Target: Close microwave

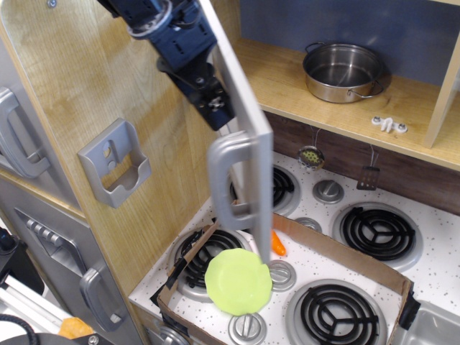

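The microwave is the wooden compartment (287,79) at the upper right, with a steel pot (343,70) on its shelf. Its silver-grey door (248,122) is hinged at the left and stands partly swung toward the opening. The curved silver handle (226,183) faces me. My dark gripper (208,97) is pressed against the outer face of the door, just above the handle. I cannot tell whether its fingers are open or shut.
A grey wall bracket (115,162) sits on the wooden side panel. Grey cabinet doors with handles (18,136) are at the left. Below, a cardboard tray (316,248) on the stove holds a green plate (238,281) and an orange carrot (279,244).
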Robot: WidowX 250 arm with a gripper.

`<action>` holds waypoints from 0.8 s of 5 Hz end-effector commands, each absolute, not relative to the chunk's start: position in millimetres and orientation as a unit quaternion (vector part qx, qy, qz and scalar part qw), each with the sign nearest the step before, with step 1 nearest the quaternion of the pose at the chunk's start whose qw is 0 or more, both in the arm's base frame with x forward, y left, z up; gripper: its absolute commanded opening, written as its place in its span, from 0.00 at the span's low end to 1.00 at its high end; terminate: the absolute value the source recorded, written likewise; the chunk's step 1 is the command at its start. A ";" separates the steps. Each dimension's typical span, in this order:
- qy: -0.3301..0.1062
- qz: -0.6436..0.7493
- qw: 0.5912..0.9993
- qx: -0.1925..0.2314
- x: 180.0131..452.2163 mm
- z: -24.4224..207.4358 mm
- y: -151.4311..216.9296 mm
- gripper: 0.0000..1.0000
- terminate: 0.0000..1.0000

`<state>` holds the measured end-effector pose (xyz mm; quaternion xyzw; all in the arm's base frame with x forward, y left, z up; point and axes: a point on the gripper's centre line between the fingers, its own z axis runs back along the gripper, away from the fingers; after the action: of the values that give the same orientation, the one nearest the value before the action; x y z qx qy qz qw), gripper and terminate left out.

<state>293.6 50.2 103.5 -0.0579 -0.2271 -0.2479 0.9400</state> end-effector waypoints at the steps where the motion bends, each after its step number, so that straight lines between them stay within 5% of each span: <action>1: -0.257 -0.274 0.924 -0.074 324.8 115.8 18.6 1.00 0.00; 4: -0.237 -0.321 0.913 -0.087 361.2 116.9 -7.0 1.00 0.00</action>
<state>356.3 -5.4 98.8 -0.0983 -0.2145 -0.3221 0.9168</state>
